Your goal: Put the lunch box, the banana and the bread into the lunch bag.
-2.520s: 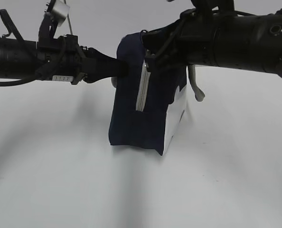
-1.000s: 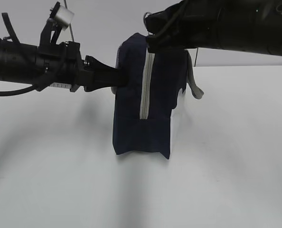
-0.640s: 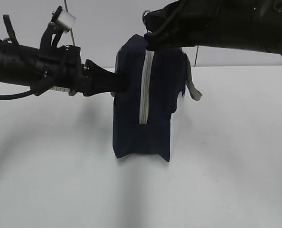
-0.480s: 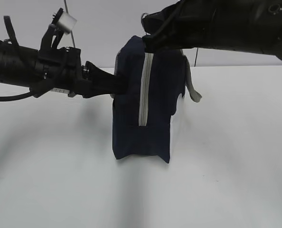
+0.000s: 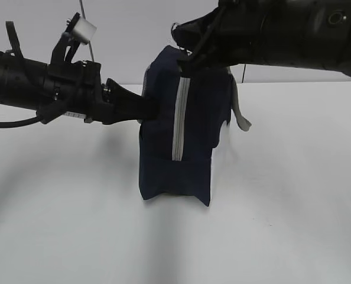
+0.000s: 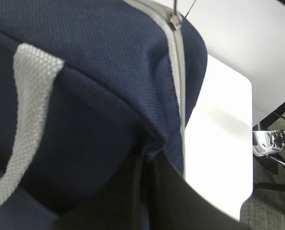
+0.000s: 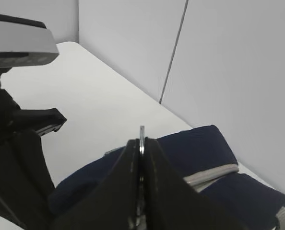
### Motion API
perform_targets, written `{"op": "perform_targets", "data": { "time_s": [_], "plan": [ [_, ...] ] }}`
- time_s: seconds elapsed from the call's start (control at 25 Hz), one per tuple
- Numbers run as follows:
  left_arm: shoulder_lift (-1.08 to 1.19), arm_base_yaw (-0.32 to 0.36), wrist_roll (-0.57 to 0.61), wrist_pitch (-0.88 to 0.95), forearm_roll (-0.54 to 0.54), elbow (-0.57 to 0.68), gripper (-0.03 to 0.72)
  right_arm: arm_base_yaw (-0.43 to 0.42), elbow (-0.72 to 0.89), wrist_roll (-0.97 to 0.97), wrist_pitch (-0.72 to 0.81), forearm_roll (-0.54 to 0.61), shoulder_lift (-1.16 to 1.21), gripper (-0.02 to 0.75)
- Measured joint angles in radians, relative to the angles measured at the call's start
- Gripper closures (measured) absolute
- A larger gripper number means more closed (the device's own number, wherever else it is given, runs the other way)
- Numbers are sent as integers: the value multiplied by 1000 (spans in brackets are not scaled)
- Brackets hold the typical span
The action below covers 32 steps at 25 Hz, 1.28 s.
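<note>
- Lunch bag (image 5: 178,133) stands upright mid worktop (image 5: 282,207), grey zipper (image 5: 178,118) running down its front, w/ grey handle (image 5: 239,112) hanging at rear right.
- Left hand (image 5: 146,106) pinches bag's side fabric.
- Right hand (image 7: 141,143) pressed together on ring pull (image 7: 141,133) at bag top.
- Shoe (image 6: 269,143) on floor beyond worktop edge.
</note>
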Motion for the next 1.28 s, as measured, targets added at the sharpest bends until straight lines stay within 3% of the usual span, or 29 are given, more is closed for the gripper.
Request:
{"op": "perform_targets", "data": {
  "time_s": [0.32, 0.8, 1.28],
  "plan": [
    [0, 0, 0, -2, 8, 0, 684, -1, 0, 211, -50, -187, 36, 754],
    [0, 0, 0, -4, 2, 0, 684, -145, 0, 358, -257, -251, 48, 754],
    [0, 0, 0, -3, 19, 0, 684, -153, -64, 403, -280, -307, 78, 754]
  ]
}}
